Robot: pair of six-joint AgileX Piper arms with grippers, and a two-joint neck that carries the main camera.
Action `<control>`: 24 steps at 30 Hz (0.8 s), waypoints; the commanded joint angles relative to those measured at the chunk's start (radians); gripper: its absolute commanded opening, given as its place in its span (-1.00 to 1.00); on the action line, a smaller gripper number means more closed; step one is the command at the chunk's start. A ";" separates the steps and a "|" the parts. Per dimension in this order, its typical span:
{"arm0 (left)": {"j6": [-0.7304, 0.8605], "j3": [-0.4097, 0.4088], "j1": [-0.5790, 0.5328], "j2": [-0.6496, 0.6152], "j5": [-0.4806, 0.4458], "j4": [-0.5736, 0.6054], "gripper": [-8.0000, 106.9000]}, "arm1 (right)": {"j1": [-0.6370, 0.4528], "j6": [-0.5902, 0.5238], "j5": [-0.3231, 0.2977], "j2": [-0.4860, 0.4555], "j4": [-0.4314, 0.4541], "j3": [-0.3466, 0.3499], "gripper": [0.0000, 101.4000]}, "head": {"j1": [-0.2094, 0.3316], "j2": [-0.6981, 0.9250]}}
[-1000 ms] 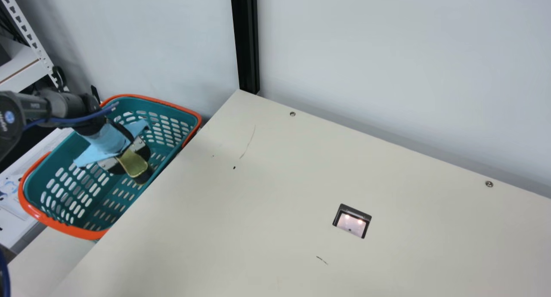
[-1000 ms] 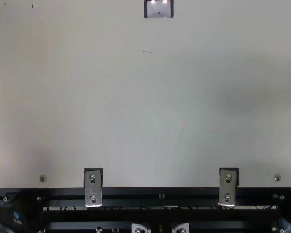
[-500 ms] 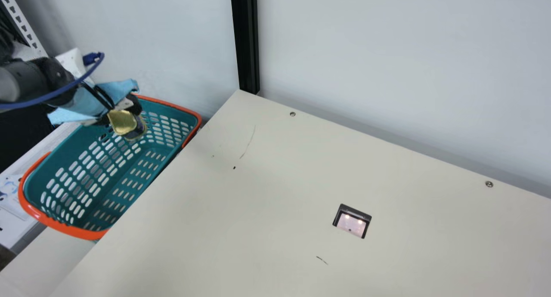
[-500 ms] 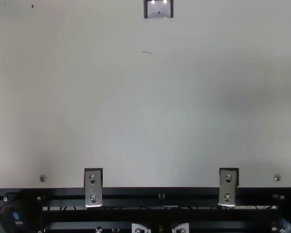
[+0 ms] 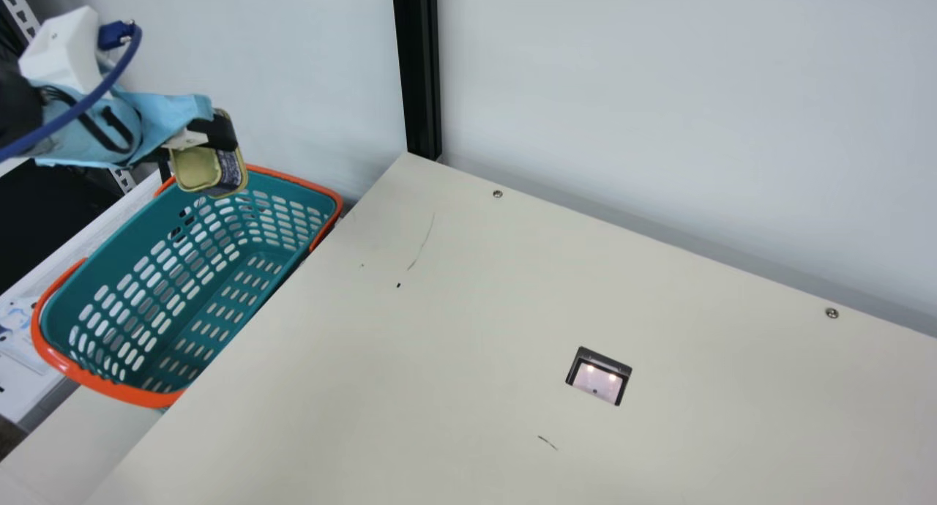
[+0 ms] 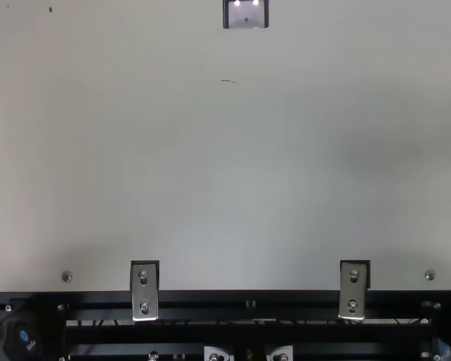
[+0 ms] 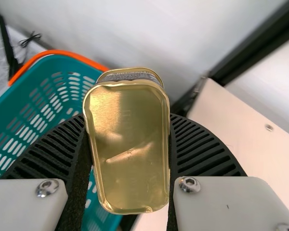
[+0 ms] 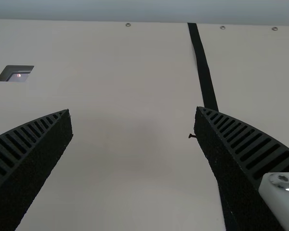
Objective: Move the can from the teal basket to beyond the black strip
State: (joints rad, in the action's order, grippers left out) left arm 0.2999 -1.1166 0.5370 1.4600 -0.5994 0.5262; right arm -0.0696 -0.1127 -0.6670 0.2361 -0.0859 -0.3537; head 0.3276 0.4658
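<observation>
In the main view my left gripper [image 5: 208, 150] is held above the far end of the teal basket [image 5: 110, 263], shut on a gold rectangular can [image 5: 199, 170] with a dark label on its side. The left wrist view has the can [image 7: 130, 149] squeezed between the ribbed fingers of my left gripper [image 7: 127, 144], with the teal basket [image 7: 48, 82] below it. My right gripper [image 8: 133, 115] stands open over the table in the right wrist view, nothing between its fingers. The black strip [image 8: 202, 62] runs along the table there, partly behind one finger.
The cream table [image 5: 439, 329] lies to the right of the basket and has a small square cutout [image 5: 599, 377]. A black upright post [image 5: 421, 66] stands at its far corner, against the pale wall. A white shelf frame is at the far left.
My left gripper has risen out of the teal basket, carrying the can up and toward the back left. The right side of the top view looks unchanged.
</observation>
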 commanded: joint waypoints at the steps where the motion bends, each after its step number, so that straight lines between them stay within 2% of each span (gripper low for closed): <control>1: 0.085 0.007 0.008 -0.052 -0.095 0.062 -0.68 | 0.000 0.000 0.000 0.000 0.000 0.000 1.00 | 0.035 0.015; 11: 0.198 0.035 0.052 -0.185 -0.366 0.139 -0.68 | 0.000 0.000 0.000 0.000 0.000 0.000 1.00 | 0.035 0.015; 12: 0.185 0.032 0.050 -0.166 -0.300 0.137 -0.68 | 0.000 0.000 0.000 0.000 0.000 0.000 1.00 | 0.035 0.015; 16: 0.197 0.034 0.050 -0.187 -0.363 0.137 -0.68 | 0.000 0.000 0.000 0.000 0.000 0.000 1.00 | 0.035 0.015; 24: 0.184 0.030 0.043 -0.189 -0.363 0.128 -0.68 | 0.000 0.000 0.000 0.000 0.000 0.000 1.00 | 0.035 0.015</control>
State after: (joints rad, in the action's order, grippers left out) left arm 0.4923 -1.0864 0.5825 1.2727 -0.9626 0.6565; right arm -0.0696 -0.1127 -0.6670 0.2361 -0.0859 -0.3537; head 0.3276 0.4658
